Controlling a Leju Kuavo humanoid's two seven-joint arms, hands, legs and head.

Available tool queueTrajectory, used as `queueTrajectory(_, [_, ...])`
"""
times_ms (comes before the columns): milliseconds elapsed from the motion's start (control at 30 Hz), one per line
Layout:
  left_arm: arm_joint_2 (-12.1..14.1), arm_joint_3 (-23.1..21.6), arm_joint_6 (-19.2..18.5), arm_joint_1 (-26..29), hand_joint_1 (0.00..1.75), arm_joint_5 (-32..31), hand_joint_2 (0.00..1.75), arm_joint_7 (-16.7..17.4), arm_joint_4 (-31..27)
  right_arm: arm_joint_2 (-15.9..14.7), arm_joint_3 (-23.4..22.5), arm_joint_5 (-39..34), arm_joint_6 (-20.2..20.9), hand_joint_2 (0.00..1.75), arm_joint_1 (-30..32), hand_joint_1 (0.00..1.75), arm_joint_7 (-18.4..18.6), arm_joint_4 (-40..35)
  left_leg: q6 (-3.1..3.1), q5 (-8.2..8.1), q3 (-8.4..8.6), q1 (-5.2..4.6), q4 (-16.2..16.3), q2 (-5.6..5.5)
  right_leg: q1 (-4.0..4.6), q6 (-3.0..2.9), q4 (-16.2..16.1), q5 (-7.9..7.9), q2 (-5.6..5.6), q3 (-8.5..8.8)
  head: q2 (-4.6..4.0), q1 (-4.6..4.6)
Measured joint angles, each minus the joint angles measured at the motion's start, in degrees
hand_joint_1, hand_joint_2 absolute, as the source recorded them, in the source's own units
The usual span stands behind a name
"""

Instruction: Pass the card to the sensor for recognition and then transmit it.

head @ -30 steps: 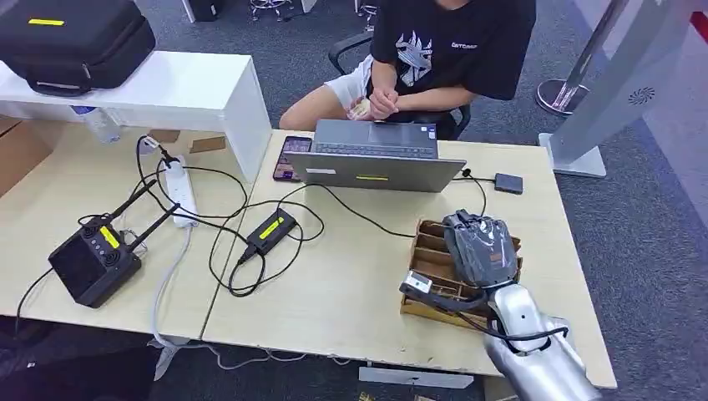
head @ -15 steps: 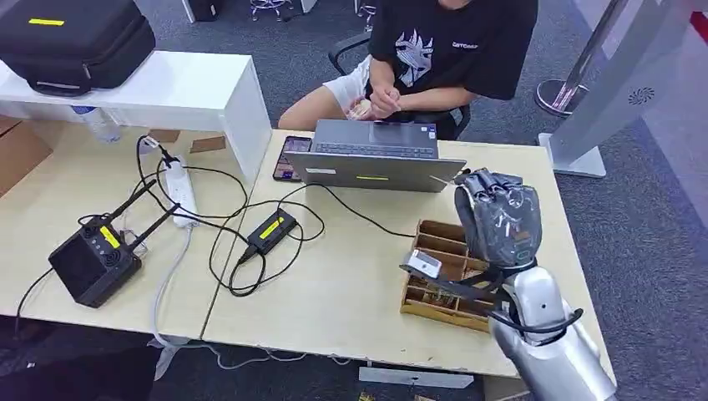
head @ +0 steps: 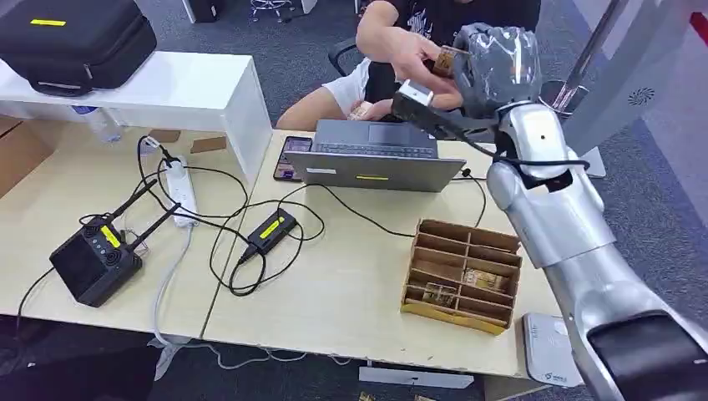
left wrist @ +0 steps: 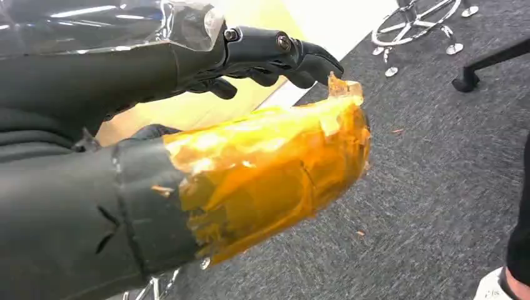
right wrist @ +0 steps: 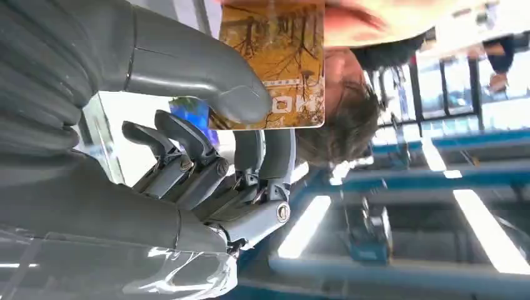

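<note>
My right hand (head: 498,57) is raised high above the laptop and pinches a brown-orange card (head: 449,60) between thumb and fingers. In the right wrist view the thumb lies across the card (right wrist: 282,56), with the hand (right wrist: 187,162) below it. A person's hand (head: 415,48) reaches in from the far side of the table, its fingers at the card's far edge. The white sensor pad (head: 551,349) lies at the table's front right corner. My left hand (left wrist: 187,119) hangs over grey carpet, holding nothing, with the fingers apart from its yellow-taped thumb (left wrist: 275,162).
A wooden card box (head: 463,276) with several compartments stands on the table's right side. A grey laptop (head: 371,154), a phone (head: 290,157), a black adapter (head: 271,227) with loose cables and a black controller (head: 92,261) lie further left. The person (head: 467,17) sits behind the laptop.
My right hand has risen from the card box to high above the laptop. The person's hand has reached out to the card, and the sensor pad has come into sight.
</note>
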Motion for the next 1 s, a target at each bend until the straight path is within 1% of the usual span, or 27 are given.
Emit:
queueTrajectory(100, [0.0,0.0,0.0,0.0,0.00,-0.3,0.00,-0.4,0.0,1.9,0.0,-0.7,0.8,1.75,-3.2,1.75,0.2,5.9,0.01,-0.01,-0.01,-0.01,0.0,0.01,-0.01,0.00,0.0,0.00,0.01,-0.01,0.00,-0.02])
queueTrajectory(167, [0.0,0.0,0.0,-0.1,0.00,-0.5,0.00,-0.4,0.0,2.6,0.1,-0.7,0.9,1.75,-4.3,1.75,0.1,8.7,0.01,-0.01,-0.02,0.00,0.0,-0.04,0.00,0.01,0.0,-0.01,-0.02,0.00,0.00,0.00])
queueTrajectory(267, [0.0,0.0,0.0,-0.1,0.00,-0.5,0.00,-0.4,0.0,3.2,0.3,-0.9,1.0,1.75,-4.9,1.75,0.0,11.2,0.01,-0.01,-0.05,-0.01,0.0,-0.11,-0.01,0.01,0.0,-0.01,-0.07,-0.01,0.00,-0.02])
queueTrajectory(300, [0.0,0.0,0.0,-0.1,0.00,-0.5,0.00,-0.4,0.0,3.4,0.3,-1.0,1.0,1.75,-5.0,0.23,0.0,11.8,0.01,-0.01,-0.05,-0.01,0.0,-0.11,-0.01,0.01,0.0,-0.01,-0.07,-0.01,0.00,0.00])
queueTrajectory(333, [0.0,0.0,0.0,-0.1,0.00,-0.5,0.00,-0.4,0.0,3.6,0.3,-0.9,1.0,1.75,-5.1,0.00,0.0,12.4,0.01,-0.01,-0.05,-0.01,0.0,-0.11,-0.01,0.01,0.0,-0.01,-0.07,-0.01,0.00,-0.02])
queueTrajectory(400, [0.0,0.0,0.0,-0.1,0.00,-0.5,0.00,-0.4,0.0,3.8,0.4,-1.3,1.0,1.75,-5.3,0.00,-0.2,13.3,0.01,-0.01,-0.05,-0.01,0.0,-0.09,-0.01,0.01,0.0,-0.01,-0.06,-0.01,0.00,0.00])
queueTrajectory(433, [0.0,0.0,0.0,-0.1,0.00,-0.4,0.00,-0.4,0.0,3.9,0.3,-2.4,1.0,1.75,-5.3,0.00,-1.1,13.7,0.01,-0.01,-0.05,-0.01,0.0,-0.08,-0.01,0.01,0.0,-0.01,-0.06,-0.01,0.00,-0.02])
queueTrajectory(500, [0.0,0.0,0.0,-0.1,0.00,-0.4,0.00,-0.4,0.0,4.4,-0.6,-8.3,3.6,1.75,-5.3,0.00,-4.2,14.4,0.01,-0.01,-0.03,-0.01,0.0,-0.02,-0.01,0.01,0.0,-0.01,-0.03,-0.03,0.00,0.00])
queueTrajectory(600, [0.0,0.0,0.0,-0.1,0.00,-0.4,0.00,-0.4,0.0,5.0,-3.8,-18.5,7.5,1.75,-4.9,0.00,-8.6,15.1,0.01,0.00,-0.04,-0.01,0.0,-0.04,-0.01,0.00,0.0,0.00,-0.04,-0.06,0.00,-0.02])
queueTrajectory(700, [0.0,0.0,0.0,-0.1,0.00,-0.4,0.00,0.2,0.0,4.9,-7.1,-25.1,9.5,1.75,-4.9,0.00,-11.0,15.5,0.01,0.00,-0.04,0.00,0.0,-0.07,-0.01,0.00,0.0,0.00,-0.06,-0.06,0.00,0.00])
queueTrajectory(733, [0.0,0.0,0.0,-0.1,0.00,-0.3,0.00,0.3,0.0,4.7,-8.7,-27.7,10.1,0.00,-4.8,0.00,-12.0,15.7,0.01,0.00,-0.04,0.00,0.0,-0.07,-0.01,0.00,0.0,0.00,-0.06,-0.06,0.00,-0.02])
queueTrajectory(767, [0.0,0.0,0.0,-0.1,0.00,-0.2,0.00,0.3,0.0,4.4,-10.0,-29.5,10.5,0.00,-4.7,0.00,-12.7,15.9,0.01,0.00,-0.04,-0.01,0.0,-0.06,-0.01,0.01,0.0,0.00,-0.06,-0.06,0.00,-0.02])
queueTrajectory(800, [0.0,0.0,0.0,-0.1,0.00,0.0,0.00,0.3,0.0,4.2,-11.1,-31.2,10.9,1.75,-4.6,0.00,-13.4,16.0,0.01,0.00,-0.04,-0.01,0.0,-0.07,-0.01,0.01,0.0,0.00,-0.06,-0.05,0.00,-0.02])
queueTrajectory(867, [0.0,0.0,0.0,-0.1,0.00,0.5,0.00,0.3,0.0,3.4,-13.6,-36.6,12.7,1.75,-4.0,0.00,-15.5,16.1,0.01,-0.01,-0.05,-0.01,0.0,-0.07,-0.02,0.01,-0.1,0.00,-0.06,-0.04,0.00,0.00])
queueTrajectory(900, [0.0,0.0,0.0,-0.1,0.00,0.7,0.00,0.3,0.0,3.1,-15.3,-40.0,13.4,1.75,-3.4,0.00,-17.4,16.0,0.02,-0.01,-0.05,-0.01,0.0,-0.07,-0.02,0.01,-0.1,0.00,-0.06,-0.03,0.00,0.00])
queueTrajectory(967, [0.0,0.0,0.0,-0.1,0.00,1.5,0.00,0.7,0.0,2.7,-19.1,-45.5,12.1,1.75,-0.1,0.00,-23.0,13.5,0.03,-0.02,-0.04,-0.01,0.0,-0.09,-0.01,0.02,-0.1,0.00,-0.08,0.02,0.00,0.00])
queueTrajectory(1000, [0.0,0.0,0.0,0.0,0.00,1.8,0.00,0.9,0.0,2.7,-20.2,-47.3,11.4,1.75,2.7,0.00,-24.7,11.3,0.06,-0.05,-0.03,-0.01,0.0,-0.08,-0.01,0.02,-0.1,0.00,-0.07,0.04,0.00,0.02])
